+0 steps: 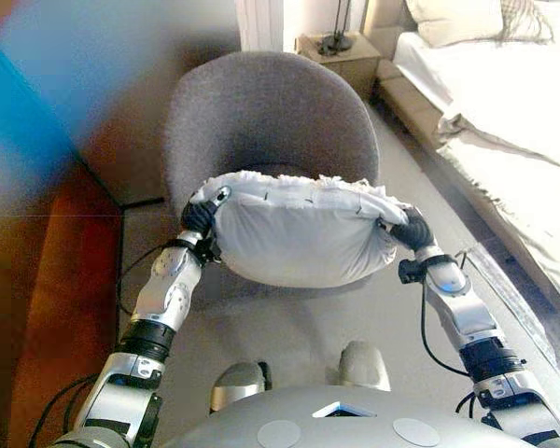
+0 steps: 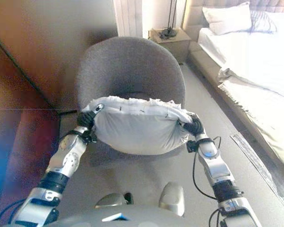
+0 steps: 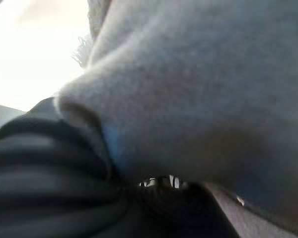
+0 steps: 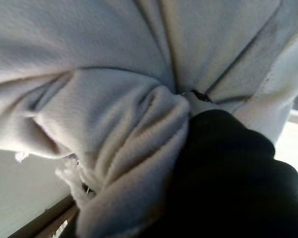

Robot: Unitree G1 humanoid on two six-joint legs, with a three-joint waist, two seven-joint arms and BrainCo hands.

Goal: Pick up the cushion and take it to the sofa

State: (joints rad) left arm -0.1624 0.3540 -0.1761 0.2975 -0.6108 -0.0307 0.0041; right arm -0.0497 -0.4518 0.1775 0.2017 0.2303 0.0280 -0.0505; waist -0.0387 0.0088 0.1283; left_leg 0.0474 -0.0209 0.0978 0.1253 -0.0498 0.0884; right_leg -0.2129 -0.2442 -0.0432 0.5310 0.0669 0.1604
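A pale grey cushion (image 1: 299, 238) with a frayed white top edge hangs in the air between my two hands, in front of a grey upholstered chair (image 1: 261, 112). My left hand (image 1: 199, 217) grips its left end, with a finger hooked over the top edge. My right hand (image 1: 411, 229) grips its right end, and the right wrist view shows the cushion cloth (image 4: 114, 124) bunched against the hand's dark cover (image 4: 228, 183). In the left wrist view the cushion (image 3: 198, 89) presses against the hand's dark cover (image 3: 44, 173) and hides most of the fingers. No sofa shows in any view.
A bed (image 1: 513, 103) with white bedding runs along the right side. A small wooden nightstand (image 1: 341, 51) with a lamp base stands at the back. A brown wooden panel (image 1: 37, 280) lines the left side. Grey floor (image 1: 289, 327) lies between me and the chair.
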